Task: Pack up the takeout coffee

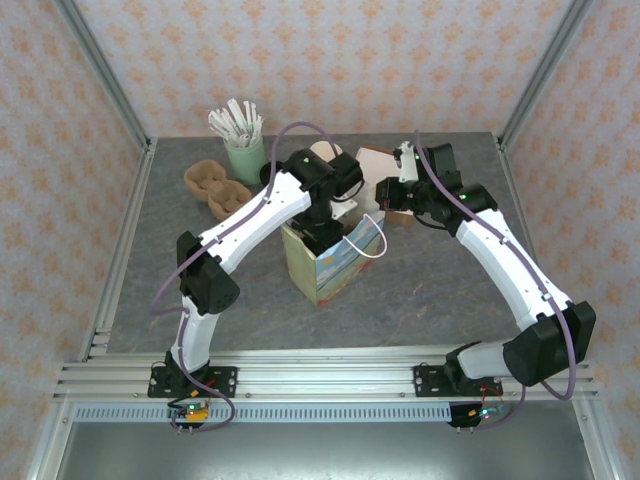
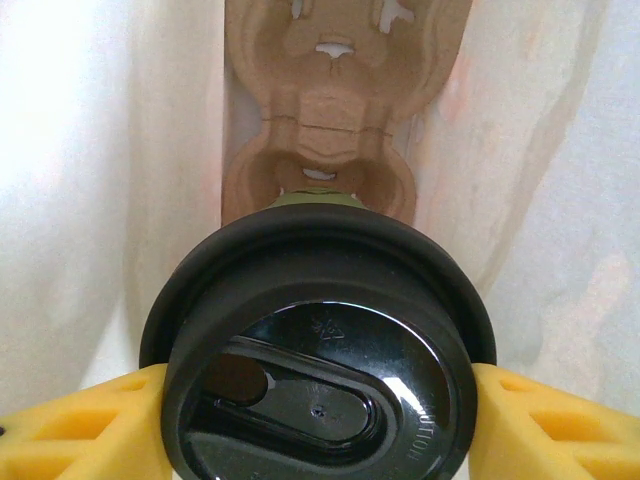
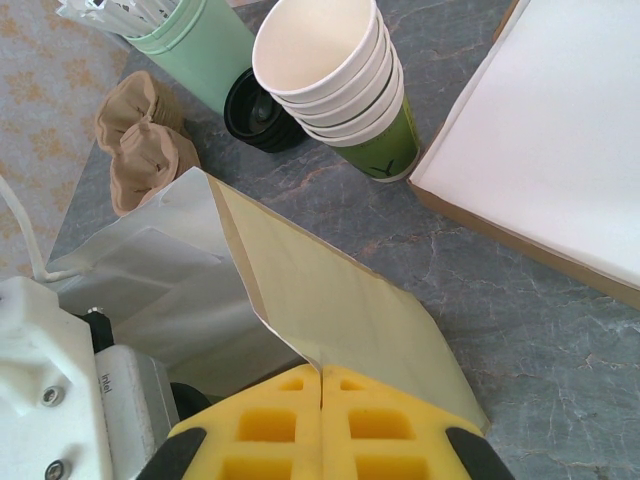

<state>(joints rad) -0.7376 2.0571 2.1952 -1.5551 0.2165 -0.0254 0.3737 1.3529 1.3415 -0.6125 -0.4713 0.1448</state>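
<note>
Takeout coffee inside paper bag, clamped in our left gripper; our right gripper closed on bag edge.

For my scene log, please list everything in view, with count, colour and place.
paper bag: one, white inside, centre
takeout coffee: one, black lid, inside the bag
cup carrier: one, brown, inside bag, beneath coffee
spare carriers: pile, brown, far left
tumbler: one, mint green, far left
sticks: many, white, in tumbler
cup stack: one, cream, green band, far centre
lids: pile, black, beside cup stack
flat box: one, white top, right of cup stack
table: one, grey
left gripper: yellow, shut on takeout coffee
right gripper: yellow, shut on bag edge
</note>
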